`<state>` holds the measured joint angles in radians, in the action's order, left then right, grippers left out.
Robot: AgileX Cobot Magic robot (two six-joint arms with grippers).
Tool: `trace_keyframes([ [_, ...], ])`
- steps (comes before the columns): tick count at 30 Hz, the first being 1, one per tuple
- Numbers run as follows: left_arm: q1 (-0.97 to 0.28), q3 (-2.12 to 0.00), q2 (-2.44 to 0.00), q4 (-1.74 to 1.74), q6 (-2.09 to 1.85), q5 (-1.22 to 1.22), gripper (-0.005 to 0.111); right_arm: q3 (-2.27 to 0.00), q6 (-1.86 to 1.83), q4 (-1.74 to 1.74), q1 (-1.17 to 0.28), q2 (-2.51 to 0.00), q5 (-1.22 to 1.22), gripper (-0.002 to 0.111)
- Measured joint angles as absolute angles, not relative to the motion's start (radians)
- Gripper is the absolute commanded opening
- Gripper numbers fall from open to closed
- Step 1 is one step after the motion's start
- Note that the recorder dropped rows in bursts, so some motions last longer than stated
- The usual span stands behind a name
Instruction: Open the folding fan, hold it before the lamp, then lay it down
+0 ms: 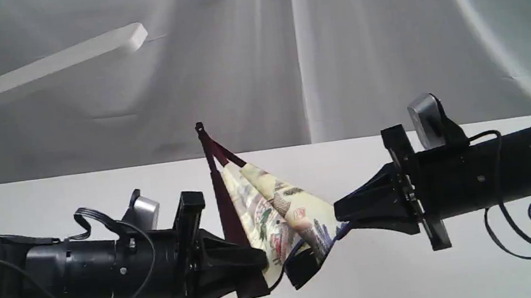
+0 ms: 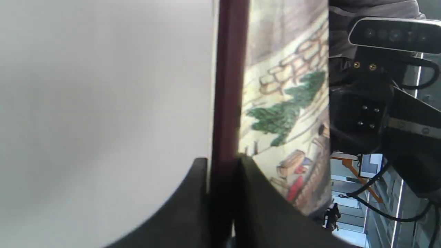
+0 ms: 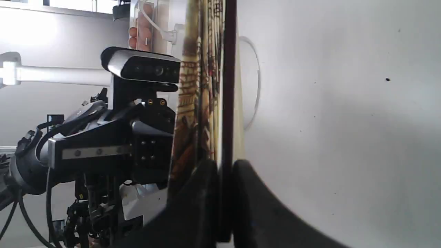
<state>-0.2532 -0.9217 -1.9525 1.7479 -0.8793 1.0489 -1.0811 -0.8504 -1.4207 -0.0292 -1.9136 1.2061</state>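
Left claw (image 2: 224,165), mine, nipped shut on maroon outer rib of folding fan (image 1: 271,202); right claw (image 1: 341,212) grips other rib. Fan half-spread between us, pivot up. Lamp (image 1: 64,61) high on my side.

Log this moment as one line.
stage: opening | folding fan: partly spread, pivot up | left fingers: shut on one outer rib | right fingers: shut on the other | lamp: clear of fan

Black arms (image 1: 86,274) — looped cables (image 1: 95,215), silver-cased wrist cameras (image 1: 424,120).
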Motion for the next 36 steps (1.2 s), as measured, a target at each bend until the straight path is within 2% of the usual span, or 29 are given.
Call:
trace_keyframes([
  [21, -0.253, -0.922, -1.952, 1.762, -0.93, 1.073, 0.0, -1.081, -0.868, -1.397, -0.029, -1.914, 1.206, 0.001],
  [29, -0.251, -0.922, -1.952, 1.759, -0.974, 1.145, 0.0, -1.081, -0.872, -1.377, -0.029, -1.914, 1.212, 0.026],
  [36, -0.254, -0.922, -1.952, 1.751, -0.987, 1.164, 0.0, -1.081, -0.872, -1.379, -0.029, -1.914, 1.212, 0.039],
])
